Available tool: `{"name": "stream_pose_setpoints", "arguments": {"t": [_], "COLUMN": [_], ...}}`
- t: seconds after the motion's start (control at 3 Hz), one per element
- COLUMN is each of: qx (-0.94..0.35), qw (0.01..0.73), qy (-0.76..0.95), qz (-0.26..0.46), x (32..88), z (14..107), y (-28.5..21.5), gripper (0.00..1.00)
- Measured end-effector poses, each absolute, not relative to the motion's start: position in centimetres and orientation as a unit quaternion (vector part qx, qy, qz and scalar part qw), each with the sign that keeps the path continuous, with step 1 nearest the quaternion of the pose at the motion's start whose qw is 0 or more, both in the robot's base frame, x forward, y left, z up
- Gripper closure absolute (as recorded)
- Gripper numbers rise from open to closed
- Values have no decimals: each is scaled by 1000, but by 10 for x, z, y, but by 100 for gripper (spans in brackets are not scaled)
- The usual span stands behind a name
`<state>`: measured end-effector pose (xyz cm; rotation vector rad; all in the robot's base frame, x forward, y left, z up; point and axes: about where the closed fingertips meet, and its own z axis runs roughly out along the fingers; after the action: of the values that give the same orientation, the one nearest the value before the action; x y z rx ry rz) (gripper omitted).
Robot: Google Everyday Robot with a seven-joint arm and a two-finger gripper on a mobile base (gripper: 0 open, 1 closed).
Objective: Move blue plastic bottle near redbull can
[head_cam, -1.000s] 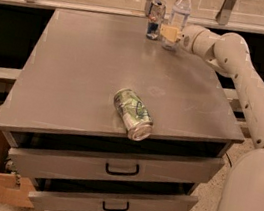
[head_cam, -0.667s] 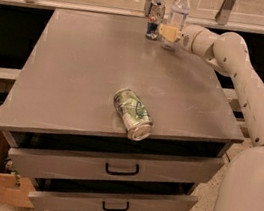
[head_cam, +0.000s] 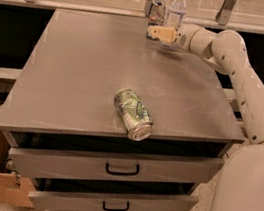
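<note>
bottle (head_cam: pixel 177 6) moved slightly left; jaws maybe touching it

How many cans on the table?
2. The redbull can stands at the far edge, beside the blue plastic bottle and pincer; the green-and-white can lies sideways near the front.

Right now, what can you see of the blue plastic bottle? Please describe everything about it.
The blue plastic bottle is clear with a bluish tint, a white cap and a pale label around its middle. It stands upright at the far edge of the grey table, taller than the redbull can close beside it, toward the picture's left. The gripper sits in front of its lower part and hides its base; it is open, not gripping the bottle.
</note>
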<state>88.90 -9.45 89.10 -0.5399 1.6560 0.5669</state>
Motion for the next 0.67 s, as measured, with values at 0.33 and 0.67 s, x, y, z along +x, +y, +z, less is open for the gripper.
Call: {"name": "stream_pose_setpoints", "arguments": {"t": [0.33, 0.67], "qx": [-249, -290], "qw": [604, 594], "qy": [711, 710], "qz": [258, 245], "x": [874, 820], "z": [911, 965], "y": [-86, -98], "gripper": [0, 0]}}
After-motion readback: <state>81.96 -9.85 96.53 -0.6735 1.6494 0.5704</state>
